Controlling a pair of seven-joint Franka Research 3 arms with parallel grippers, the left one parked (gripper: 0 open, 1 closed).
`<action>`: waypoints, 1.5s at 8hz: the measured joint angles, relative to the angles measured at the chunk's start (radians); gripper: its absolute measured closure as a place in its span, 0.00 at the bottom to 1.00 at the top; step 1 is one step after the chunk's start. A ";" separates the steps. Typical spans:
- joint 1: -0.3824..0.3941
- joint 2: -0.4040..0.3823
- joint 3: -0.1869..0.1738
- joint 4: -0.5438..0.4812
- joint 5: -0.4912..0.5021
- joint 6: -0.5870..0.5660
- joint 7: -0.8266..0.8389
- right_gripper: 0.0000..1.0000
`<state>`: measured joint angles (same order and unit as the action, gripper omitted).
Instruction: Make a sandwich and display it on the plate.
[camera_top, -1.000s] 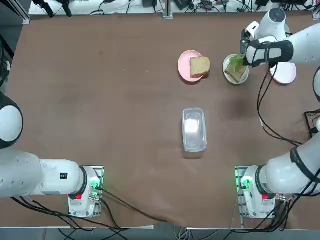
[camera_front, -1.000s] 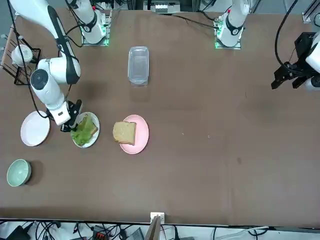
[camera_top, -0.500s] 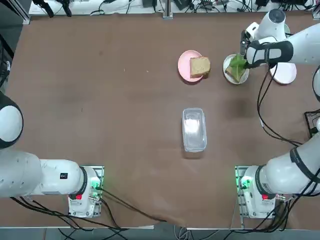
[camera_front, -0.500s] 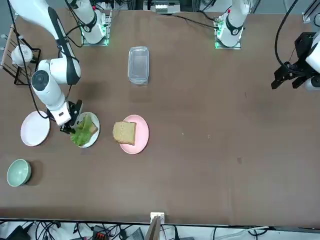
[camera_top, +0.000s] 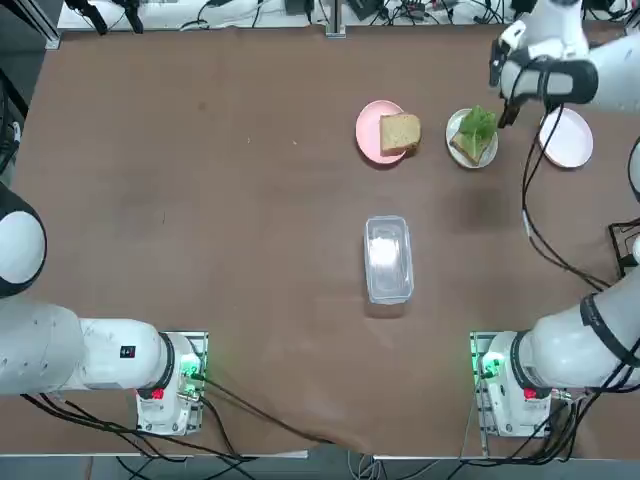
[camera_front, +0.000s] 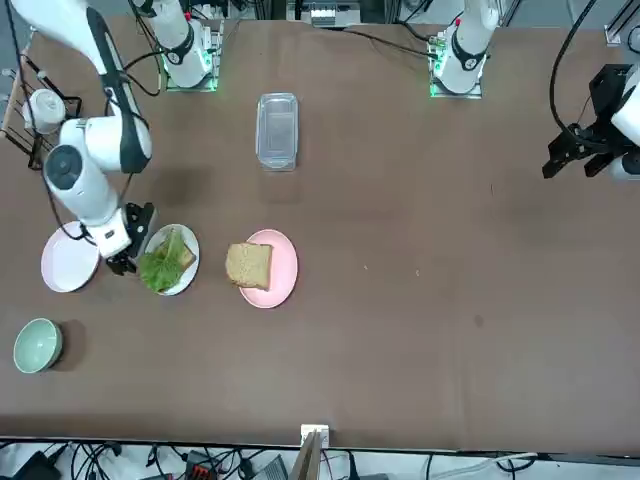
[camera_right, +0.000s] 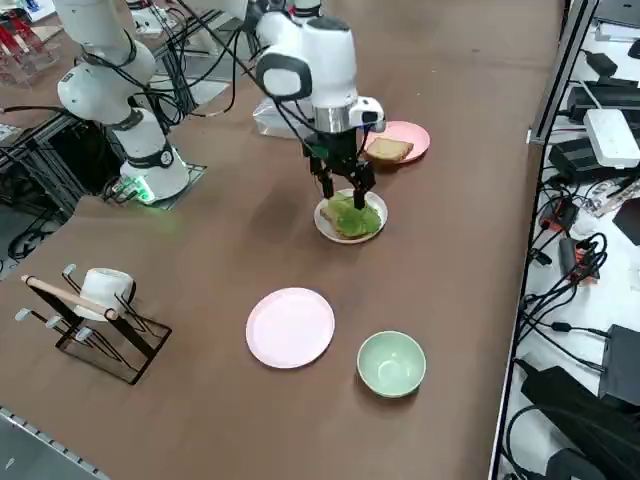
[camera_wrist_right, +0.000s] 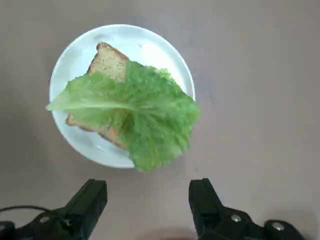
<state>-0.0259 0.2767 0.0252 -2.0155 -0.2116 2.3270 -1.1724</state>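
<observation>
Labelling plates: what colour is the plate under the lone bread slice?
Pink; the round pink plate shows best in the front view.

Setting: robotics lab / test bench, not a kitchen. Evidence: big brown table (camera_top: 200, 200) w/ two white robot arms bolted at one edge, bases lit green (camera_top: 190, 370). Cable bundles (camera_top: 270, 12) strung along far table edge; more cables, power bricks and a white adapter box (camera_right: 612, 135) on floor beside table. Clear plastic rack w/ red items (camera_right: 20, 45) on a side bench. Food props only: toy-like bread on pink plate (camera_top: 380, 131), small wire stand w/ cup (camera_right: 95, 310), green bowl (camera_right: 391, 364).
</observation>
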 joint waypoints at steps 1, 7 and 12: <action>0.012 -0.009 0.002 0.063 0.008 -0.099 0.058 0.00; 0.180 0.001 0.010 0.256 0.053 -0.270 0.760 0.00; 0.210 0.136 0.009 0.328 0.489 -0.247 0.936 0.00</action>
<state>0.1841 0.4128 0.0340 -1.6878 0.2776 2.0796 -0.2362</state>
